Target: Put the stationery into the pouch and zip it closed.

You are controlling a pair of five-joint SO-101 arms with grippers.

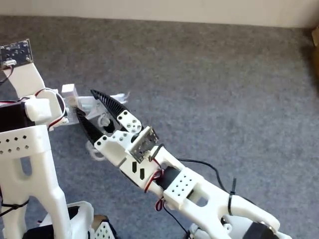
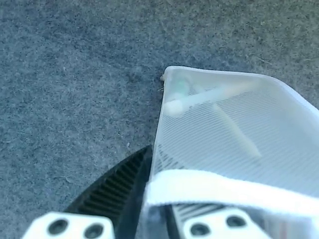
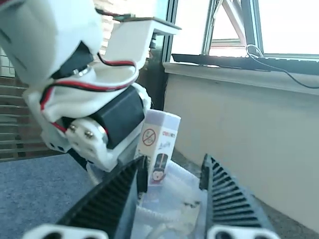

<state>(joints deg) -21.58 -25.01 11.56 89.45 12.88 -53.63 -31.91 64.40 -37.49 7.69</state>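
Note:
A translucent ribbed pouch (image 2: pixel 234 134) with a white zipper band (image 2: pixel 224 189) hangs in my left gripper (image 2: pixel 158 209), which is shut on its edge. Pen-like pieces (image 2: pixel 199 97) lie inside it. In the high view the pouch (image 1: pixel 115 96) sits at the left, just past the left gripper (image 1: pixel 75 104). My right gripper (image 1: pixel 84 101) is open, one black finger on each side of the pouch. In the right wrist view the right gripper (image 3: pixel 173 159) straddles the pouch (image 3: pixel 169 209), and a white printed eraser box (image 3: pixel 159 144) stands upright at the pouch's top, beside the left arm's wrist.
Grey carpet (image 1: pixel 224 89) covers the surface, open to the right and back. A pale wall (image 1: pixel 174 10) runs along the far edge, and a brown object (image 1: pixel 316 50) sits at the right edge. The left arm's base (image 1: pixel 30 164) stands at the front left.

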